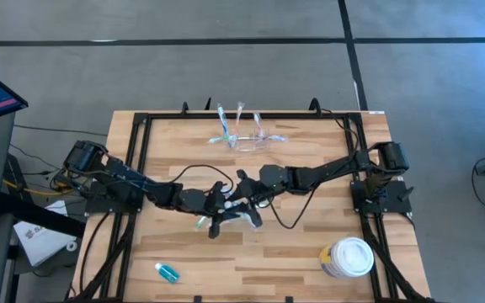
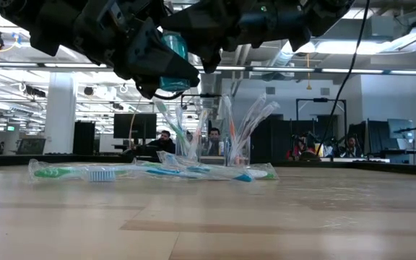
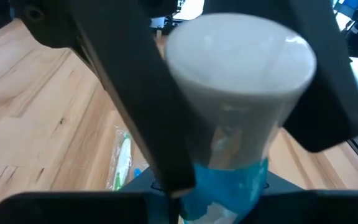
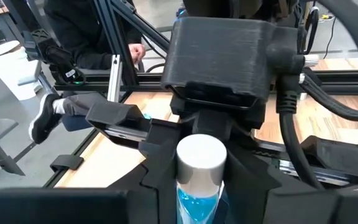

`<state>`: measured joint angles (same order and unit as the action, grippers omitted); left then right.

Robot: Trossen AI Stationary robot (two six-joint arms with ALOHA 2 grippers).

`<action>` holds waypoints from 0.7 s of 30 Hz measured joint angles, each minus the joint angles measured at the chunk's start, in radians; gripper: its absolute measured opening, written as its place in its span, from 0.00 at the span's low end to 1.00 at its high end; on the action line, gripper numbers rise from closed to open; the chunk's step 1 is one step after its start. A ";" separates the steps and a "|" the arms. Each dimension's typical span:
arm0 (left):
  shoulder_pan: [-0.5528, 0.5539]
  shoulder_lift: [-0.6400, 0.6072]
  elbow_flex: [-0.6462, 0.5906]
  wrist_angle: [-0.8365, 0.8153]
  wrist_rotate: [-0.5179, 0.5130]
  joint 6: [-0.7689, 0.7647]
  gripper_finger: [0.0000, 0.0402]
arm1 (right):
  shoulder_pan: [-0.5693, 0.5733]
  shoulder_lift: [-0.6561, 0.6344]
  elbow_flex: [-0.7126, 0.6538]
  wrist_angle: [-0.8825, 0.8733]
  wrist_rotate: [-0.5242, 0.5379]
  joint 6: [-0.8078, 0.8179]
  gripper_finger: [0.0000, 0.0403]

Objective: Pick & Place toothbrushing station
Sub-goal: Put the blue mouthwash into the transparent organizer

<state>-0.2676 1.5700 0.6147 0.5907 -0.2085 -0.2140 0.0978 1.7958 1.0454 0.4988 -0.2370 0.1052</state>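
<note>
Overhead, we see both tools meet mid-worktop; the station sits near the far edge. Level with the worktop, the left tool clamps a bottle aloft. From the wrists, we cannot tell the right tool's state.

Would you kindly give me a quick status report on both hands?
Left hand shut on white-capped blue bottle, mid-table. Right hand close against it, grip unclear. Toothbrushing station untouched at far edge. Packaged toothbrush lies below.
</note>
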 joint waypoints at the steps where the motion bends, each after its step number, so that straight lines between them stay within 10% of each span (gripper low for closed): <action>1: 0.000 0.000 0.000 0.000 0.000 0.000 0.17 | 0.000 0.000 0.000 0.000 0.000 0.000 0.26; 21: 0.000 -0.041 -0.004 -0.021 -0.005 0.027 0.31 | 0.000 0.000 -0.001 -0.009 0.000 0.000 0.21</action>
<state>-0.2676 1.5288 0.6105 0.5697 -0.2134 -0.1873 0.0978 1.7962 1.0443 0.4899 -0.2367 0.1054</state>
